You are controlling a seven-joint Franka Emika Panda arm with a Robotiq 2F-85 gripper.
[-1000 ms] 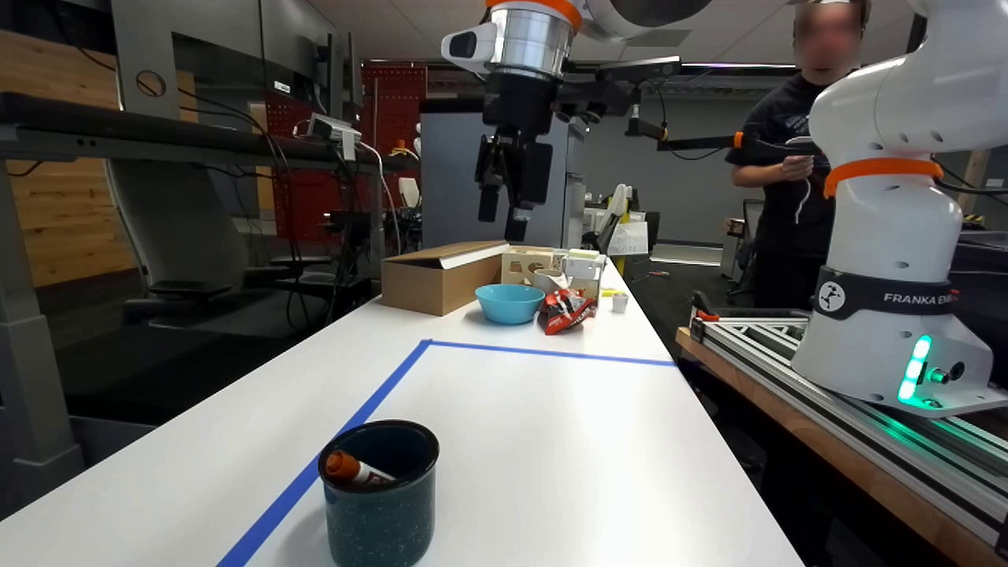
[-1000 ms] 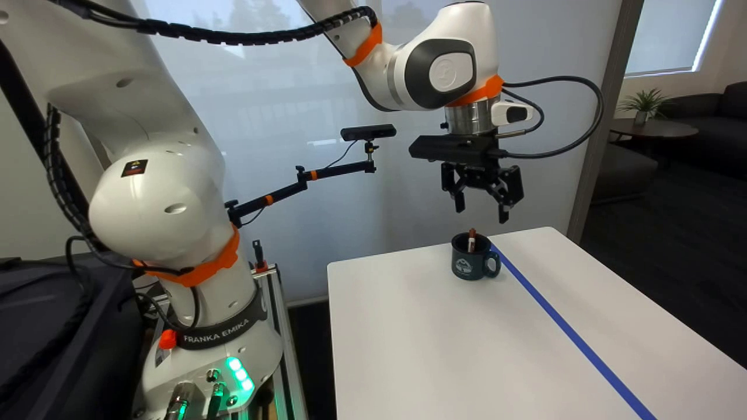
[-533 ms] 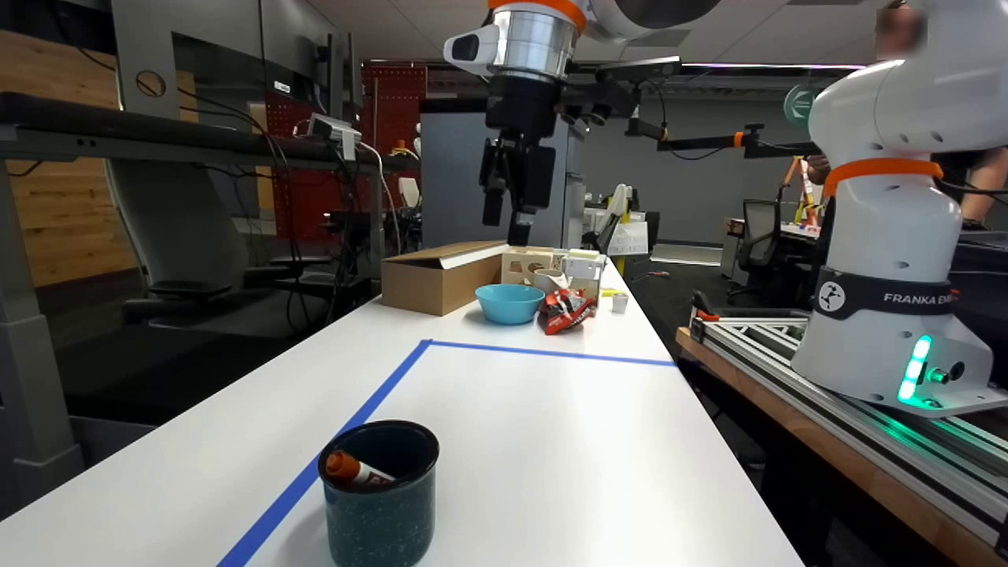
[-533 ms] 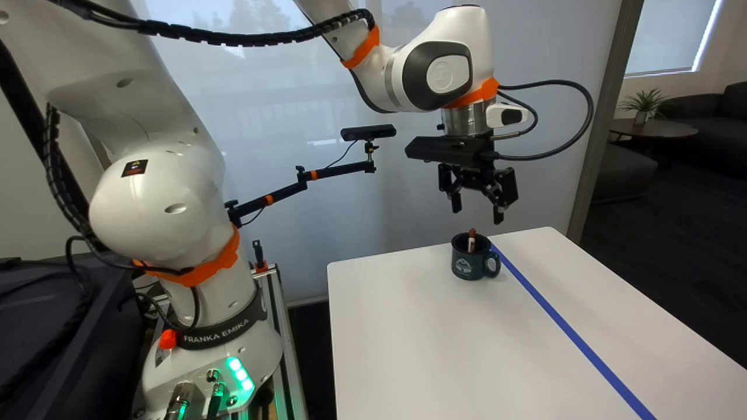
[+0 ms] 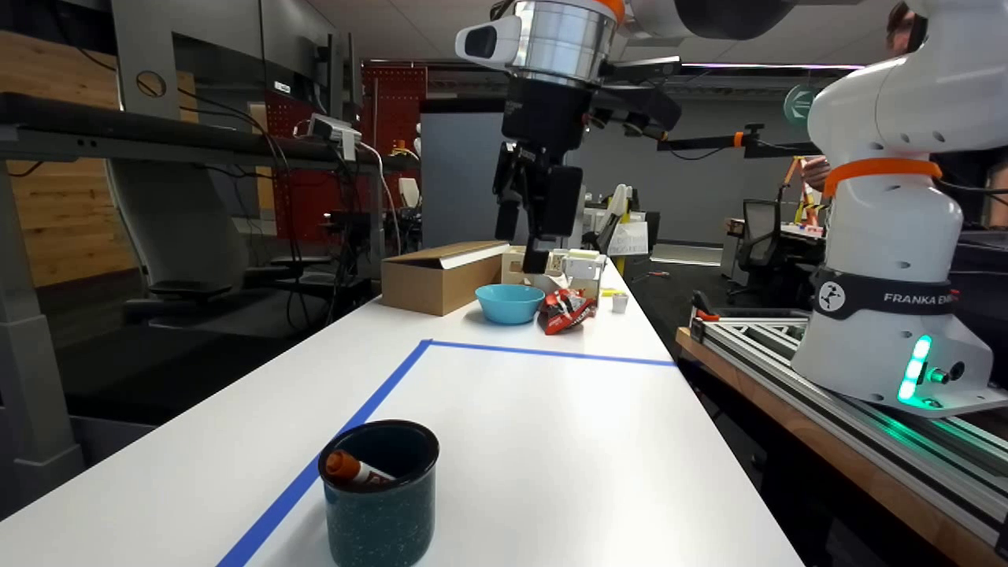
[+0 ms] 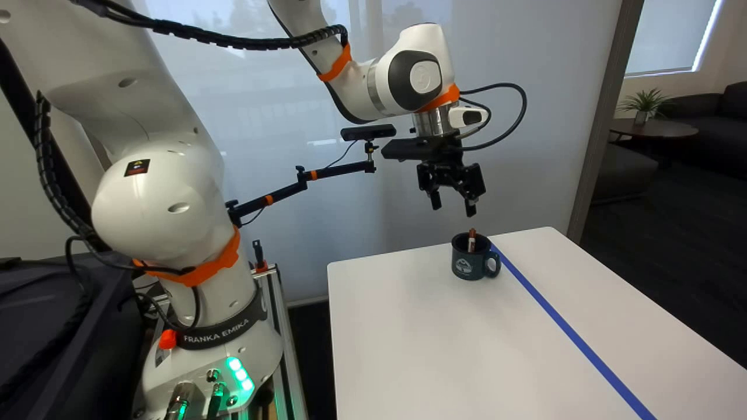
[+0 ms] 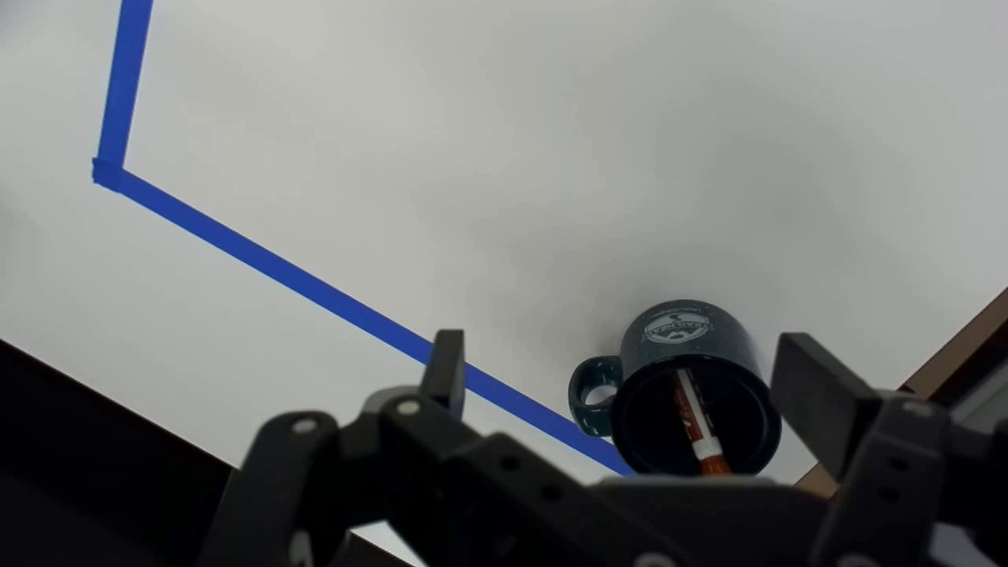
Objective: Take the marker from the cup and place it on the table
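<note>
Two fingers [image 6: 470, 207], spread and empty, hang nearer the cup [image 6: 474, 261] than a moment ago; the marker [image 7: 698, 421] leans inside it, so grasping is presumably next.

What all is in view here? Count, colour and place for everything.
marker: one, red-orange and white, in the cup
cup: one, dark teal, on the table
table: one, white, foreground
tape strips: two visible, blue, on the table
bowl: one, light blue, on the table
packet: one, red, beside the bowl
cardboard box: one, brown, near the bowl
small container: one, white, near the packet
clutter: count unclear, pale, behind the packet
furniture: several pieces, mostly dark, background
plant: one, green, background
person: one, colours unclear, mostly hidden, background
mounted camera: one, black, higher than the table
robot arm: one, white and orange, beside the table
jaws: one pair, black, open, higher than the cup
</note>
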